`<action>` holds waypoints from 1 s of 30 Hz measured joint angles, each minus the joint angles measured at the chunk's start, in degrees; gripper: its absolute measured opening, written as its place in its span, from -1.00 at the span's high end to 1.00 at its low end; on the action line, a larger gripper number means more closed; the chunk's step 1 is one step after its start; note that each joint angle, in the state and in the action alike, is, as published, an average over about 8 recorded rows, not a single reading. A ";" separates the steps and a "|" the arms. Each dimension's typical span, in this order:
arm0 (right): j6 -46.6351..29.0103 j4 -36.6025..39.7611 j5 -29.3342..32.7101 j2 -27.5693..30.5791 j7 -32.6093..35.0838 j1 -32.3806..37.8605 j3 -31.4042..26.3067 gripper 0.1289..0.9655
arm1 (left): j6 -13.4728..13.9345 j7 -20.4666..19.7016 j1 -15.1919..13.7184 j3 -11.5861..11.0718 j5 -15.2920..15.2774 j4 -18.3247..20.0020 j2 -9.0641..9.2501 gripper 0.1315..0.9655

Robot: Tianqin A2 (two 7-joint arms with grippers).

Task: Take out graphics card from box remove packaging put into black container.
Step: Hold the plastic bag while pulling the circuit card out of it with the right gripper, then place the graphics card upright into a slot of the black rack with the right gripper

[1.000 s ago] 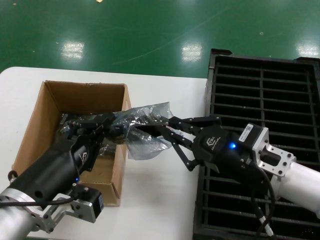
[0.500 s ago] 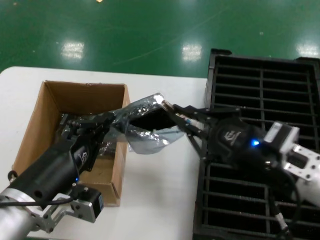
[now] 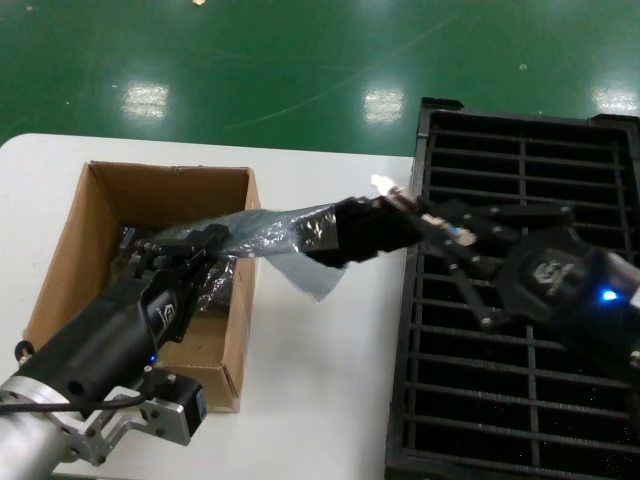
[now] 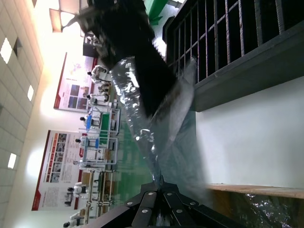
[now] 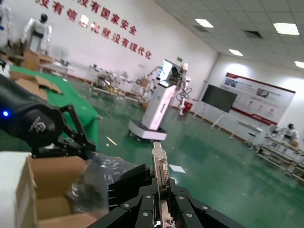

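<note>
Head view, nearest first: left gripper (image 3: 205,243) sits over the right side of the box (image 3: 100,215), jaws clamped on one end of the packaging (image 3: 270,235). Box is brown cardboard, open top, on the white table (image 3: 330,400), left of the black container (image 3: 520,200).

Packaging stretches from the left gripper out over the box's right wall toward the right — crinkled, silvery, pulled taut, a loose flap hanging below it above the table.

Graphics card (image 3: 360,230) is mid-air between box and black container, dark board partly out of the bag's open end, tilted. Right gripper (image 3: 425,218) grasps the card at its bracket end, jaws closed on it, hovering over the left edge of the black container; the arm body is above the slots.

Left wrist view: packaging (image 4: 156,137) runs away from the gripper with the dark graphics card (image 4: 147,71) at its far end, black container (image 4: 228,52) beyond.

Right wrist view: the card's metal bracket (image 5: 160,173) stands upright between the jaws — left gripper (image 5: 71,142) and box (image 5: 42,190) farther off, bag (image 5: 95,185) between them.
</note>
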State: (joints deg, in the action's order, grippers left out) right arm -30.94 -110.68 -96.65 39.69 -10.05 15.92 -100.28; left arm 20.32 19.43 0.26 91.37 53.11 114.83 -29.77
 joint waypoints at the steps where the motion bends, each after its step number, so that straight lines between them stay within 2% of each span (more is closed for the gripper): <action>1: 0.35 -0.74 0.13 0.86 -0.36 -0.72 0.75 0.91 | 0.00 0.00 0.00 0.00 0.00 0.00 0.00 0.98; 11: 3.61 -6.25 0.52 8.26 -4.07 -8.11 9.41 0.91 | 0.00 0.00 0.00 0.00 0.00 0.00 0.00 0.98; 20: 2.77 -7.26 -1.19 12.72 -1.13 -14.07 16.43 0.91 | 0.00 0.00 0.00 0.00 0.00 0.00 0.00 0.98; 24: 1.93 -7.30 -0.12 14.80 -1.37 -15.00 16.62 0.91 | 0.00 0.00 0.00 0.00 0.00 0.00 0.00 0.98; 30: -0.01 -7.32 5.74 17.32 -6.12 -12.56 12.79 0.91 | 0.00 0.00 0.00 0.00 0.00 0.00 0.00 0.98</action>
State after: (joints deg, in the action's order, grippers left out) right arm -30.95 -118.00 -90.91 57.01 -16.17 3.36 -87.49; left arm 20.32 19.43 0.26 91.37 53.11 114.83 -29.77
